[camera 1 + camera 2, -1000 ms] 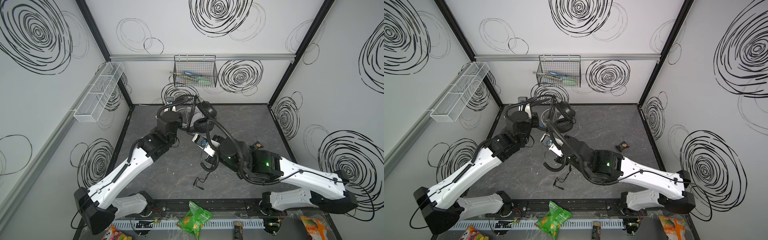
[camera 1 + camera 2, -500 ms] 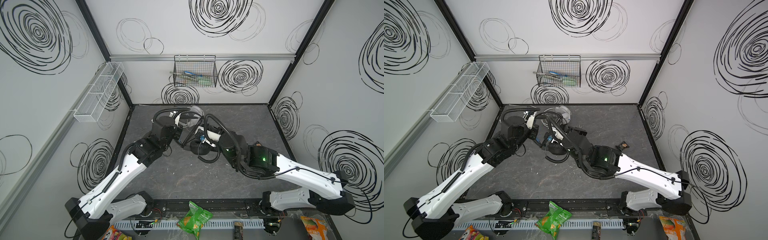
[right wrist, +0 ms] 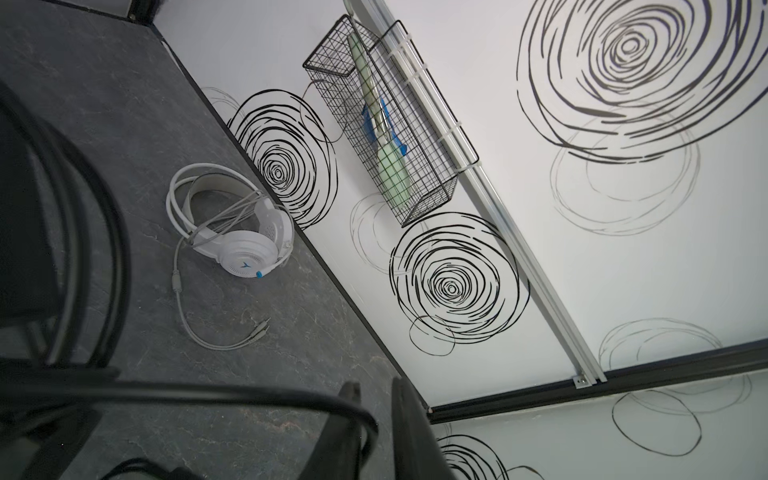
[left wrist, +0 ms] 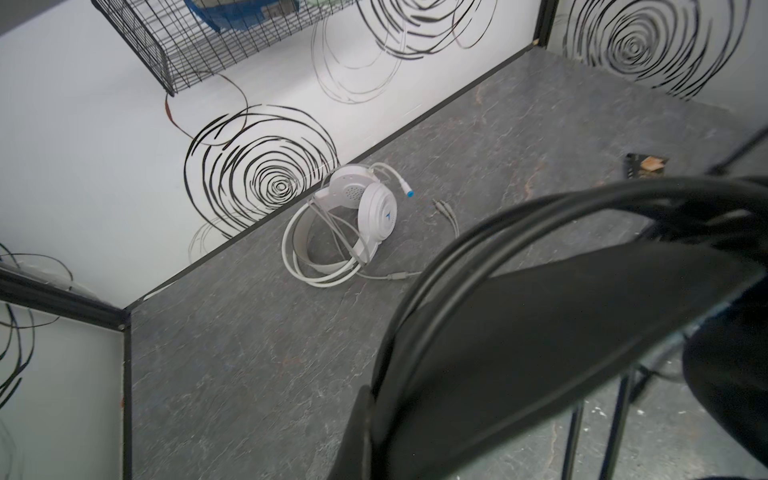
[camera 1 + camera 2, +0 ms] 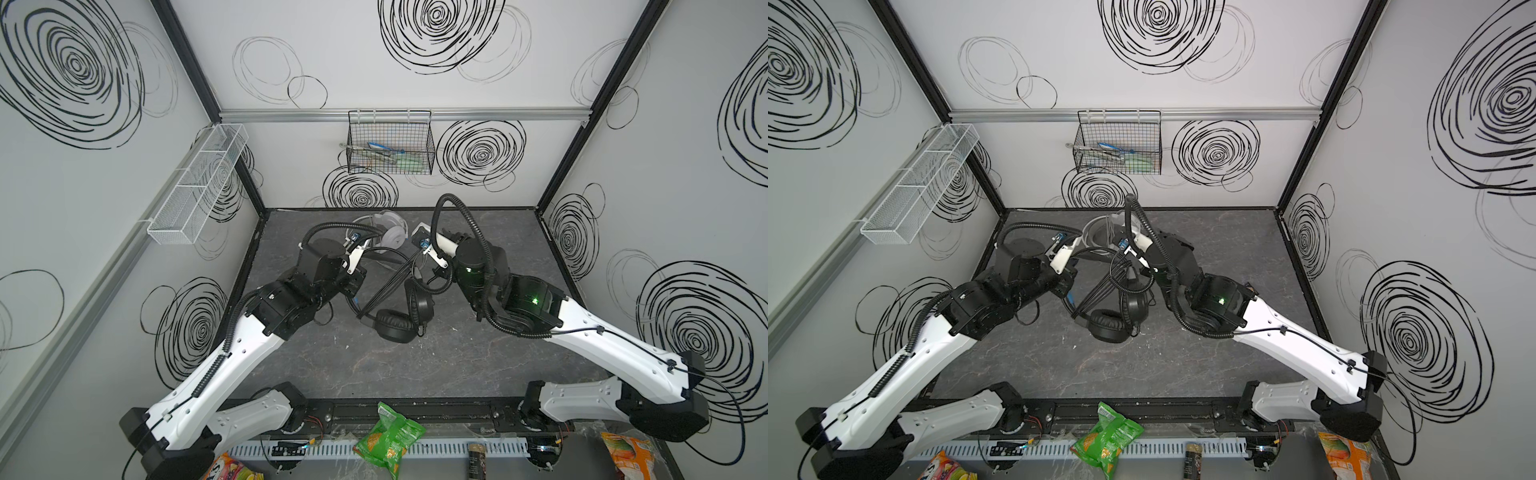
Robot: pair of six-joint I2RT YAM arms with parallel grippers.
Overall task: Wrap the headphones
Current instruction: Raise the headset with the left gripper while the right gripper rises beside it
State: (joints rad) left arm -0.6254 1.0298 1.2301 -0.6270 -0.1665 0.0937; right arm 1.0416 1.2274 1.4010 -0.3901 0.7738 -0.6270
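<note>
Your left pincer is clenched on the headband of the black headphones, in the middle of the surface. Your right pincer sits beside the black cable; it is released, not clenched. The white headphones lie by the back edge.

White walls with black spirals enclose a grey marbled floor (a wire basket hangs at the back).

My left arm and right arm have long white shells and black joints. I see a bumpy black hose on each, and green lights on the right one.
</note>
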